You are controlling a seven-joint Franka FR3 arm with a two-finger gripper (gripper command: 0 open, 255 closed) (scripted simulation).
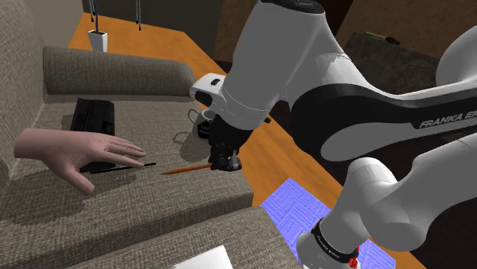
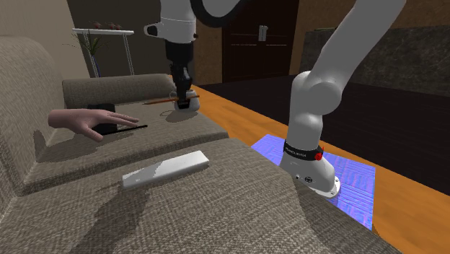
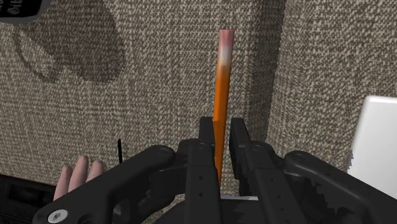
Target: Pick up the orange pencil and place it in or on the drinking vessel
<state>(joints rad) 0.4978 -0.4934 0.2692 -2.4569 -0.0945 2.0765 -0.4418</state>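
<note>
item: orange pencil [image 3: 221,89], pink eraser at one end, point at the other. location: clamped crosswise in the gripper [image 3: 219,137], the fingers closed tight on the shaft near its eraser half. in the shoulder view the pencil [image 1: 186,168] lies level and low over the sofa seat [image 1: 153,199], pointed end toward the model hand [image 1: 76,153]; whether it touches the cushion cannot be told.

item: drinking vessel [image 3: 19,9], white with a dark patch, cut by the frame edge, standing on the seat ahead of the gripper and off to one side of the eraser end. pale lettering on its wall, too cropped to read.

item: model hand, pink, palm down on the seat, fingers toward the pencil point, apart from it. it rests on a black flat object [image 1: 93,116]. a thin black pen [image 1: 134,166] lies just beside its fingertips.

item: white flat slab [image 2: 166,169], on the nearer cushion in the second exterior view, well apart from the pencil.

item: robot arm [image 1: 367,99], white with dark joints. marking on the forearm reads "franka e", the rest cut off. small white print on the dark base ring [image 2: 301,151], not legible.

item: blue patterned mat [image 2: 357,180], under the arm's base, on an orange wooden floor [image 1: 153,46].

item: white pot [image 1: 97,38], on that floor beyond the sofa armrest.
</note>
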